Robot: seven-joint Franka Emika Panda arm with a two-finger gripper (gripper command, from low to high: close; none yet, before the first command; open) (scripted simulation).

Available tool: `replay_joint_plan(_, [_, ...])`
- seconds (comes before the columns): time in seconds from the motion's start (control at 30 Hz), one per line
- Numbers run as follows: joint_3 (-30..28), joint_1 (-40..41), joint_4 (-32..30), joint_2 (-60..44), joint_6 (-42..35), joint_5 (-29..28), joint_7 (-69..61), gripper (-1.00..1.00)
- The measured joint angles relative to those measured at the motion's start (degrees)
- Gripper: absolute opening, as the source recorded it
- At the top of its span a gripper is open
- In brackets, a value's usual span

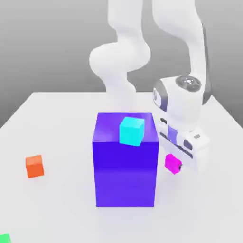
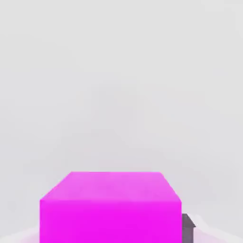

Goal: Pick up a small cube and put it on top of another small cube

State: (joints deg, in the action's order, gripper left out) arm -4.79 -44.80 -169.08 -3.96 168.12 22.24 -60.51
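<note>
White tabletop spreads under everything, pale and bare around the objects. Next in size comes the white arm, bending down from above to the exterior view's right of the big blue-purple block, which stands upright near the middle of the table. On the block's top face, toward its front edge, sits the cyan cube. The gripper hangs low beside the block's right face as the exterior view shows it, tilted. Its jaws are closed on the small magenta-pink cube, which sits between them, just beside the block's right face; whether it rests on the table I cannot tell. From the hand view the small magenta-pink cube sits close under the camera, with a dark fingertip against one side. Well apart, toward the exterior view's left, lies the small orange cube on the table.
</note>
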Motion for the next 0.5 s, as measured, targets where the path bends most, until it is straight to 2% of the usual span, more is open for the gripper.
replay_joint_plan(0.3, [-1.5, 1.6, -2.7, 6.3, -0.9, -14.2, 10.7, -1.0])
replay_joint_plan(0.43, [0.2, 4.9, -4.2, 9.4, -0.9, -22.0, 16.7, -1.0])
replay_joint_plan(0.5, [0.5, 5.9, -2.7, 8.4, 0.0, -24.8, 16.9, -1.0])
